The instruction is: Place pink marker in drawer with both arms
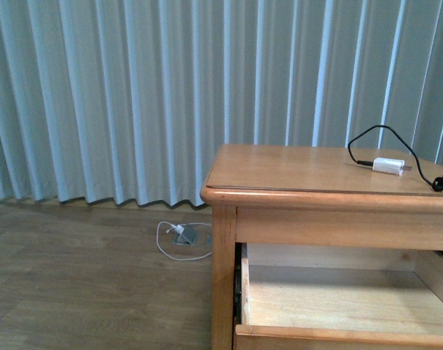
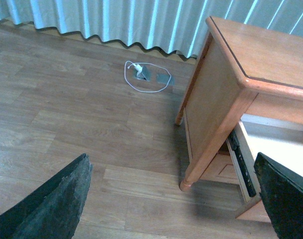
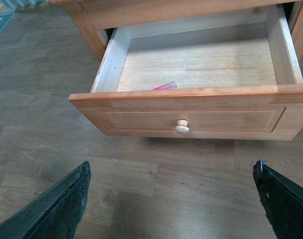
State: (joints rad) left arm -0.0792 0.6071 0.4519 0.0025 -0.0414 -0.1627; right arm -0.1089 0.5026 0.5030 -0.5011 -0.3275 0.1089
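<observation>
The upper drawer [image 3: 191,119] stands pulled out, its round pale knob [image 3: 182,127] facing my right wrist camera. Inside it, close behind the front panel, lies the pink marker [image 3: 165,86]; only its top edge shows over the panel. My right gripper [image 3: 174,199] hangs open over the floor in front of the drawer, holding nothing. My left gripper [image 2: 176,199] is open too, above the floor beside the cabinet's left front leg [image 2: 191,174]. In the front view the drawer [image 1: 338,299] is open and neither arm shows.
A white charger plug [image 1: 388,165] with a black cable lies on the cabinet top [image 1: 294,168]. A white cable and floor socket [image 1: 183,235] sit near the pale curtain [image 1: 134,95]. Wooden floor [image 2: 67,119] spreads left of the cabinet.
</observation>
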